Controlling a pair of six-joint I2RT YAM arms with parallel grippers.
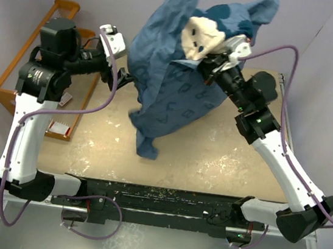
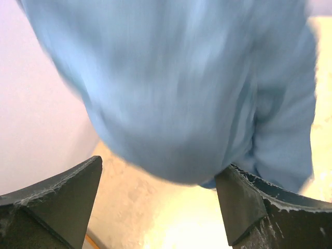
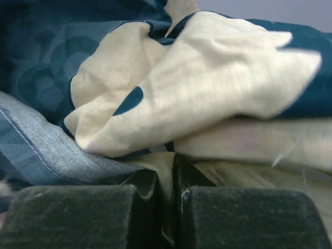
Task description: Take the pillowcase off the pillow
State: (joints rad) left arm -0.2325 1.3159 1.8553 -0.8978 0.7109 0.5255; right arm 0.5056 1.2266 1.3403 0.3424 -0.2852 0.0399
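The slate-blue pillowcase (image 1: pixel 178 83) hangs bunched above the table, with one cream mouse face showing near its top. My right gripper (image 1: pixel 210 63) is shut on a fold of it. In the right wrist view the fingers (image 3: pixel 168 179) pinch cream and blue cloth (image 3: pixel 197 78) between them. My left gripper (image 1: pixel 122 80) is open at the pillowcase's left side. In the left wrist view the blurred blue fabric (image 2: pixel 187 93) hangs just above and between the spread fingers (image 2: pixel 161 207), not gripped. The pillow is not in view in any frame.
A wooden rack (image 1: pixel 38 71) stands off the table's left edge, behind my left arm. The tan tabletop (image 1: pixel 223 162) lies under the hanging cloth. The purple cables (image 1: pixel 286 51) loop by both arms.
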